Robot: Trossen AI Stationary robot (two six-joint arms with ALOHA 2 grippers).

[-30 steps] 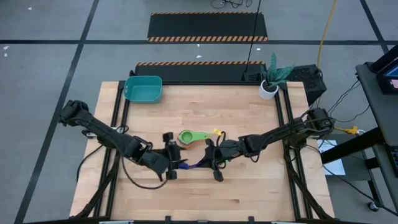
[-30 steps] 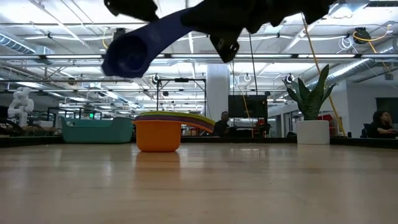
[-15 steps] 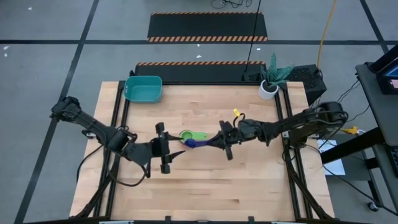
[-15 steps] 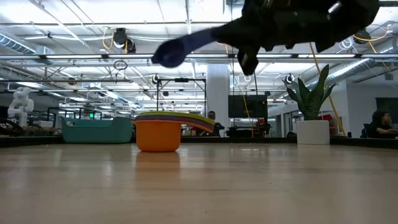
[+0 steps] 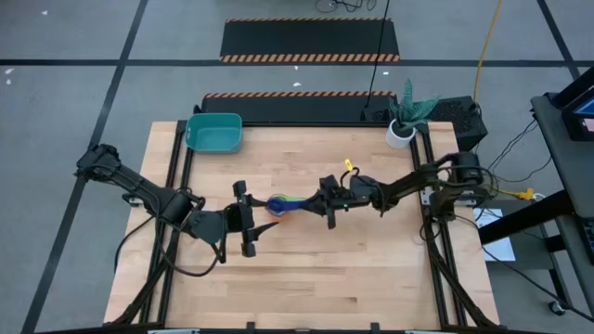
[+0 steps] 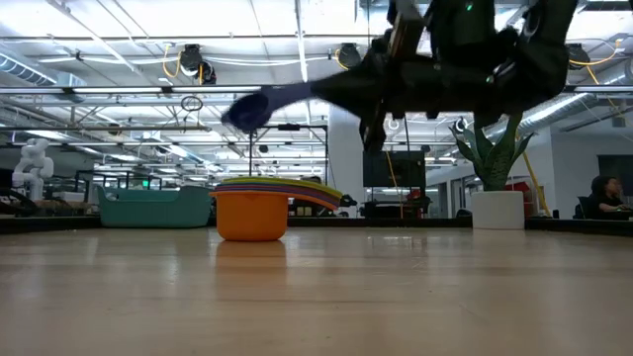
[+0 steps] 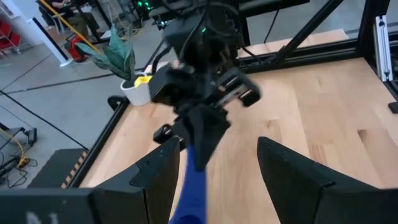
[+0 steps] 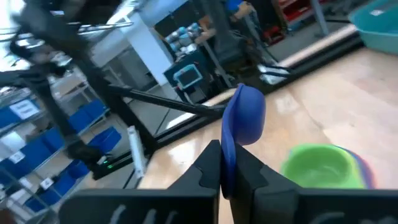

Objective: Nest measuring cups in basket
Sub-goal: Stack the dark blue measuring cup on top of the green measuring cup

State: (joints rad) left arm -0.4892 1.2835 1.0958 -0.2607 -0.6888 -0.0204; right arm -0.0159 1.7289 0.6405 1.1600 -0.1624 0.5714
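Your right gripper (image 5: pixel 327 206) is clamped on the handle of the dark blue cup (image 5: pixel 279 204), fingers pinched tight on it in the right wrist view, and the cup is up in the air, not on the wood. What matters: the cup's bowl points away from the gripper toward the table's left edge, handle running roughly left-right, and the bowl sits just about over the nested stack (image 6: pixel 253 212). In the high view it overlaps the green cup (image 5: pixel 295 200) on top, with the green handle poking out toward the gripper. The low view shows clear air between the blue bowl and the stack's top rim, so I'd judge you are close in line but must come down, and the bowl looks tilted, so level it first. The left gripper (image 5: pixel 245 219) waits just beside the stack on its left-edge side, fingers spread apart and holding nothing; it is the nearer arm to the stack, so mind the clearance. The stack stands near the middle of the table (image 5: pixel 371 278), orange cup at the bottom. The basket (image 5: pixel 214 132) is well apart at the far left corner, nothing visible in it. A white plant pot (image 5: pixel 401 134) stands at the far right corner. The room behind is an open workshop with racks; a person sits far off at the right in the low view.
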